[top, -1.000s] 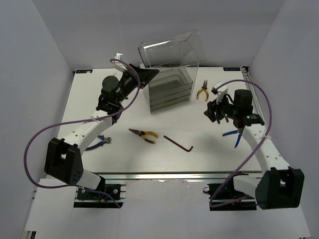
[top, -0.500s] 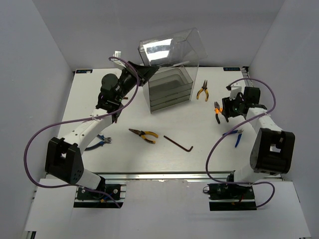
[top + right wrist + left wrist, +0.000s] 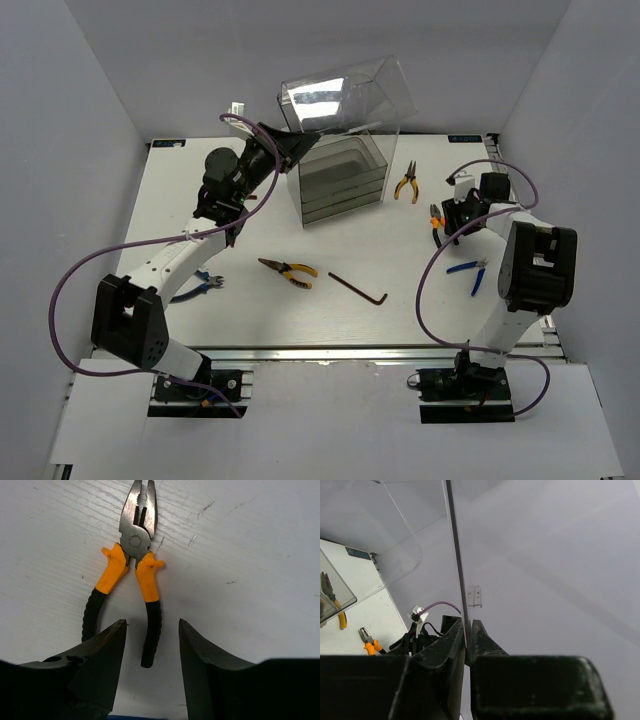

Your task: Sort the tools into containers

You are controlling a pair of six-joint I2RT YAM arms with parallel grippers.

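Observation:
The clear cabinet stands at the table's back middle. My left gripper is shut on the edge of its clear lid and holds it tilted up; the left wrist view shows the lid's edge pinched between the fingers of that gripper. My right gripper is open, just above the orange-and-black pliers. In the right wrist view the pliers lie flat, one handle end between the tips of the gripper. Yellow pliers lie right of the cabinet.
Yellow-handled pliers and a dark hex key lie mid-table. Blue-handled pliers lie by the right arm. A blue-handled tool lies under the left arm. Only one hex key shows. Grey walls enclose the table.
The left gripper has kept the lid tilted up. The right arm has lowered its gripper to the orange-and-black pliers.

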